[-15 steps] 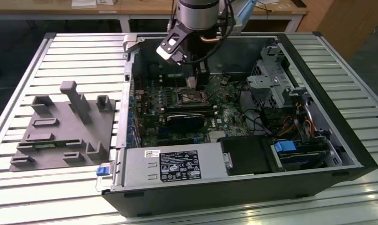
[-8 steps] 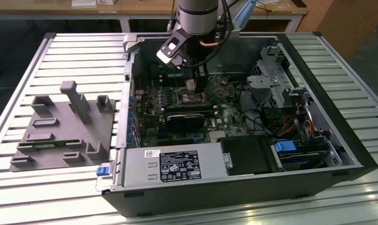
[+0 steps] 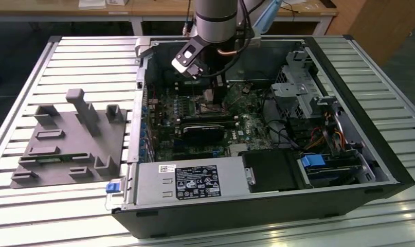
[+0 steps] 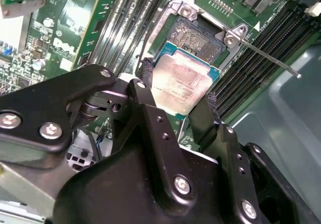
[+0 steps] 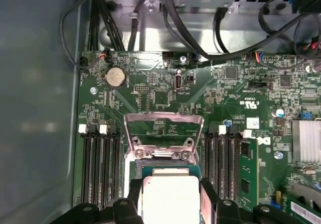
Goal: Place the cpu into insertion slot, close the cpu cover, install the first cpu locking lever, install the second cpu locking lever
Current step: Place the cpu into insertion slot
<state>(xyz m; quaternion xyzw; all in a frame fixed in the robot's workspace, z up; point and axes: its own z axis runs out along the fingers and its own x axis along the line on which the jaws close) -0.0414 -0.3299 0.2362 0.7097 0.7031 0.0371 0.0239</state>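
Observation:
My gripper (image 4: 176, 91) is shut on the cpu (image 4: 181, 83), a flat square chip with a silvery top, one black finger on each of two opposite edges. In the first wrist view the cpu (image 5: 170, 196) hangs between the fingers (image 5: 134, 191) just over the near edge of the insertion slot (image 5: 165, 162). Part of the slot's dark pin field (image 4: 193, 33) shows beyond the chip. The cpu cover (image 5: 163, 119), a thin silvery frame, stands flipped open behind the slot. A thin locking lever (image 4: 266, 58) sticks out unlatched beside the socket. In the exterior view the gripper (image 3: 211, 98) reaches down into the open computer case.
Long black memory slots (image 5: 100, 169) flank the socket on both sides. A black heatsink block (image 3: 200, 131) and a power supply (image 3: 186, 182) sit nearer the case front. The drive cage (image 3: 310, 98) fills the exterior view's right. A grey fixture (image 3: 70, 139) lies outside the case.

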